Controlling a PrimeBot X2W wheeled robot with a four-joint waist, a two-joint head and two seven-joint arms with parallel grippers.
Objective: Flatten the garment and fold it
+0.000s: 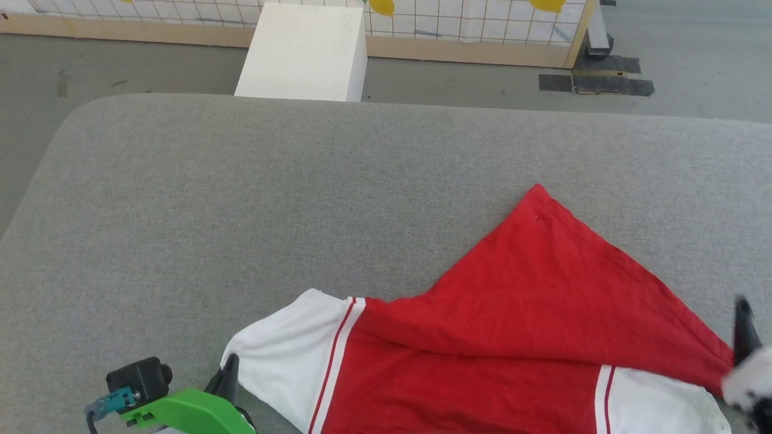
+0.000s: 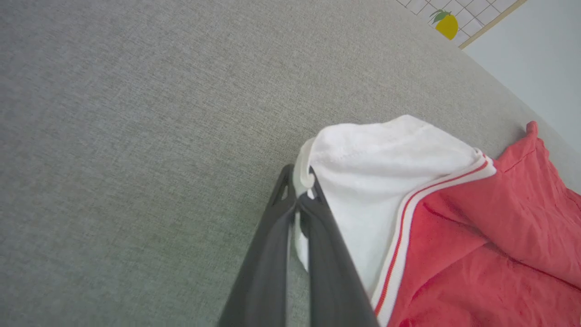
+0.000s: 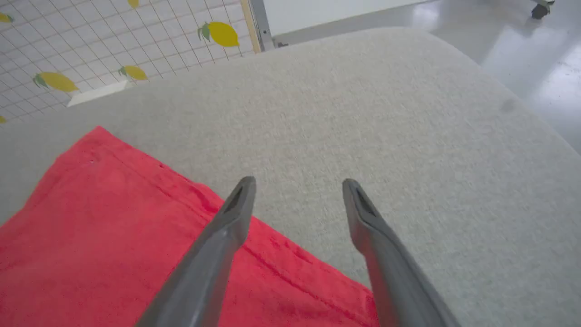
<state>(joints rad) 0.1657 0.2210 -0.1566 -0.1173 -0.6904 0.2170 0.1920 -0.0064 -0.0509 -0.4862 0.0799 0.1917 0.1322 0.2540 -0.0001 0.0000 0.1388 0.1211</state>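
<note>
The left claw (image 2: 298,188) is pinched shut on the white sleeve edge of the red jersey T-shirt with white striped-trim sleeves (image 1: 512,313), which lies rumpled on the near right of the grey fabric-covered table (image 1: 241,199). The right claw (image 3: 297,186) stands wide over its red edge. Beyond the table are a white box (image 1: 307,54), a lemon-printed grid panel (image 1: 470,24) and grey floor (image 1: 151,66).

Head above, wrists close, garment (image 1: 531,289) shared

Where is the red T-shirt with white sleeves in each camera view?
Head view: red white-sleeved T-shirt lower right.
Left wrist view: shirt at right, white sleeve pinched in left gripper.
Right wrist view: shirt lower left, beside open right gripper.
Shared landmark: its pointed red corner.
</note>
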